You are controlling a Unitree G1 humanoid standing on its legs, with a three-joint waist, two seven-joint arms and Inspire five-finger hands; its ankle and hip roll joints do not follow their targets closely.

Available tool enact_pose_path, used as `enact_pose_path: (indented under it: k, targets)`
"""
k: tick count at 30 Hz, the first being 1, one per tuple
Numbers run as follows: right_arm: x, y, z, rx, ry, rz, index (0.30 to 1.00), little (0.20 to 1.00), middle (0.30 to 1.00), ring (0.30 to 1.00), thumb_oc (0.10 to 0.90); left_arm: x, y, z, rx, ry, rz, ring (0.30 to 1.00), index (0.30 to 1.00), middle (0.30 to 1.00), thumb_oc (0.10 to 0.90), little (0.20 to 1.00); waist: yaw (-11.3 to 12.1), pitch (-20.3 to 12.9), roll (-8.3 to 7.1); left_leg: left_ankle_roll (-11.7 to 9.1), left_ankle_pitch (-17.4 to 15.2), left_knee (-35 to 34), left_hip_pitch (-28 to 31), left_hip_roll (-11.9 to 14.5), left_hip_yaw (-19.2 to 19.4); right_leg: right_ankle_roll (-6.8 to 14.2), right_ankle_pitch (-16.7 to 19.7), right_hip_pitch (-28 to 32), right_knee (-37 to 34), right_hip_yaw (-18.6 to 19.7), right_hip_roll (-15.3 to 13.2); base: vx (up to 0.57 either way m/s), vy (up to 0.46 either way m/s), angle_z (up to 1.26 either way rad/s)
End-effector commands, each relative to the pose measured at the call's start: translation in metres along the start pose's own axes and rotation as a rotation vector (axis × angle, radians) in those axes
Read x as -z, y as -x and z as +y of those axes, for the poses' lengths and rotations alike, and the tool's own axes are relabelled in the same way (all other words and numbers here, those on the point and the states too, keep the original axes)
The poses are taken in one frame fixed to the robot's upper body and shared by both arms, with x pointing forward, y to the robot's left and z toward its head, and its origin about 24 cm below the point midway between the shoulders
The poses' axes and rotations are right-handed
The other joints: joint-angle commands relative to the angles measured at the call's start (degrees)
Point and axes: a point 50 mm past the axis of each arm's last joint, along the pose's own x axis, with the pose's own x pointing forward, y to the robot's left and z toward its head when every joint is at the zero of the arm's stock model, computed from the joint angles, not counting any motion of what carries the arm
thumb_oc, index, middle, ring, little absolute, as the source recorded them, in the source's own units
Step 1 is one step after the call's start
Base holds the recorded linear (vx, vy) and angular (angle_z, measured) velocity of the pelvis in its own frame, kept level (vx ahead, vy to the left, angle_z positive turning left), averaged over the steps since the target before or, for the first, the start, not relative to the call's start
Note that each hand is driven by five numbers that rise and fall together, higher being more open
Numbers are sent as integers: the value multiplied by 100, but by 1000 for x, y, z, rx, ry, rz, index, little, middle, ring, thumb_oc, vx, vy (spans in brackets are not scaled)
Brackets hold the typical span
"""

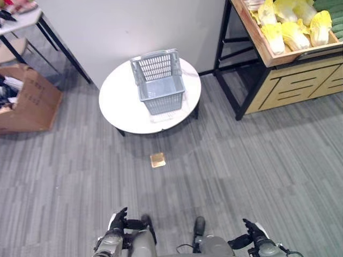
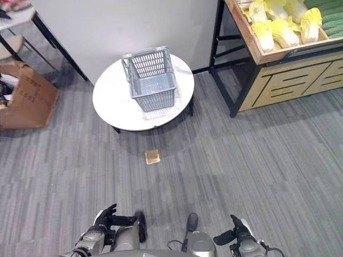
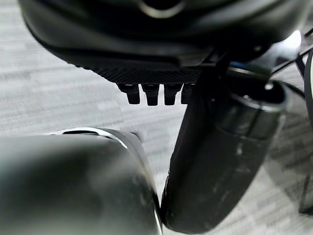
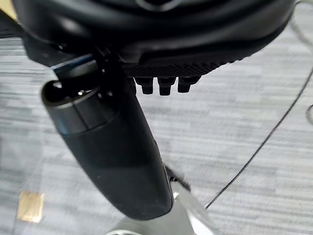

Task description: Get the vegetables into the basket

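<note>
On your round white table (image 1: 120, 101) stands a grey slatted plastic basket (image 1: 159, 80), empty; no writing legible. Yellow-green cabbages (image 1: 292, 24) fill the wooden crate (image 1: 268, 51) over grey carpet (image 1: 241, 160). Left hand (image 1: 119, 221) and right hand (image 1: 252, 231) hang released.

1. The two eye views look down from head height at the floor (image 1: 257, 160), sharing the round table (image 1: 120, 110), basket (image 1: 159, 80) and shelf (image 2: 278, 53).
2. Each wrist view looks along its own hand, left hand (image 3: 161, 54) and right hand (image 4: 161, 44), well above the floor.

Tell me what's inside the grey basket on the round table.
Nothing shows inside the grey basket: its floor looks bare through the open top. It sits on the white round table. The napa cabbages lie in the wooden shelf crate.
</note>
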Motion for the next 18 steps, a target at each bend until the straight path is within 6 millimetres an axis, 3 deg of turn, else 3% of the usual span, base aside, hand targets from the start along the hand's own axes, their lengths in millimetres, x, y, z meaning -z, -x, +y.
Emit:
enact_pose_path:
  k: [1,2,4,7,8,11,13,15,18]
  targets:
    - [-10,-1,-17,61,-18,-59,1000,1000,1000,1000,900,26,7,-4,-4,-61,76,1000,1000,1000,900,1000,153,136,30,62,421,249,300,-15,-40,601,-133,134,575,443,-1007,405,158,-51]
    - [-10,-1,-17,59,-19,-57,1000,1000,1000,1000,900,28,7,-3,-5,-59,82,1000,1000,1000,900,1000,173,104,30,33,445,202,322,12,-67,622,-182,230,581,490,-1009,643,339,-76]
    - [1,1,-5,28,-25,-22,1000,1000,1000,1000,900,35,8,1,-6,-71,113,1000,1000,1000,900,1000,168,-67,-87,152,257,330,476,-76,250,754,-255,388,753,685,-1151,563,395,-70]
    - [-3,1,1,10,-29,-32,1000,1000,1000,1000,900,35,7,10,-25,-80,116,1000,1000,1000,900,1000,146,-53,-292,400,-48,613,444,-322,456,901,73,202,1082,923,-1399,231,302,-42]
    - [-7,1,7,-9,-18,-43,1000,1000,1000,1000,900,32,7,12,-29,-86,108,1000,1000,1000,900,1000,149,-42,-405,536,-298,814,378,-488,522,974,332,77,1191,1029,-1541,243,330,0]
    - [-19,-1,10,-21,-20,-80,1000,1000,1000,1000,900,30,6,21,-58,-72,105,1000,1000,1000,900,1000,184,19,-461,786,-605,950,363,-746,586,1019,880,-365,1846,1113,-1684,233,375,17]
    - [-32,-2,13,-29,-16,-125,1000,1000,1000,1000,900,28,5,22,-60,-65,102,1000,1000,1000,900,1000,165,146,-377,985,-789,752,706,-903,649,970,1105,-809,2766,922,-1689,246,339,-1]
    - [-37,-2,15,-39,-17,-142,1000,1000,1000,1000,900,26,4,25,-64,-51,98,1000,1000,1000,900,1000,132,214,-378,901,-825,523,1029,-927,672,913,885,-1040,2107,470,-1696,325,35,-22]
    - [-46,-2,18,-55,-21,-168,1000,1000,1000,1000,900,27,4,24,-63,-41,105,1000,1000,1000,900,1000,45,237,-409,701,-928,479,1228,-824,608,1025,906,-1248,880,565,-1670,299,-184,9]
